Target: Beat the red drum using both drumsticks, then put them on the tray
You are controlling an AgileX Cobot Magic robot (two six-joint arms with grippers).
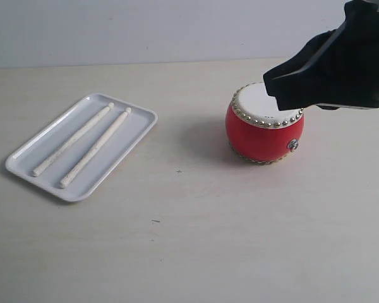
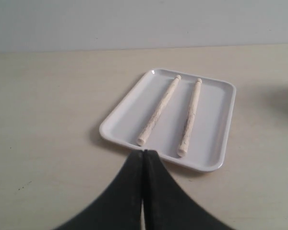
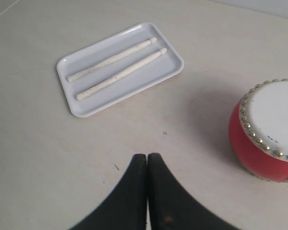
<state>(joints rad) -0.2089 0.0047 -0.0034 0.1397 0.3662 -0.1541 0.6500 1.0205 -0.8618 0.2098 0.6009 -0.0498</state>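
Observation:
The red drum (image 1: 264,129) with its white studded head stands right of the table's middle. Both drumsticks lie side by side in the white tray (image 1: 54,140) at the left, one (image 1: 72,139) nearer the far rim and the other (image 1: 95,147) beside it. My right gripper (image 1: 275,88) hangs above the drum's head, covering part of it; its jaws are shut and empty (image 3: 147,155). My left gripper (image 2: 144,151) is shut on nothing, well above the table and back from the tray, with the sticks (image 2: 158,111) (image 2: 190,117) ahead. The left gripper is out of the exterior view.
The pale tabletop (image 1: 177,240) runs to a plain wall at the back. The right wrist view shows the tray (image 3: 149,72), both sticks (image 3: 113,58) (image 3: 122,73) and the drum (image 3: 266,129).

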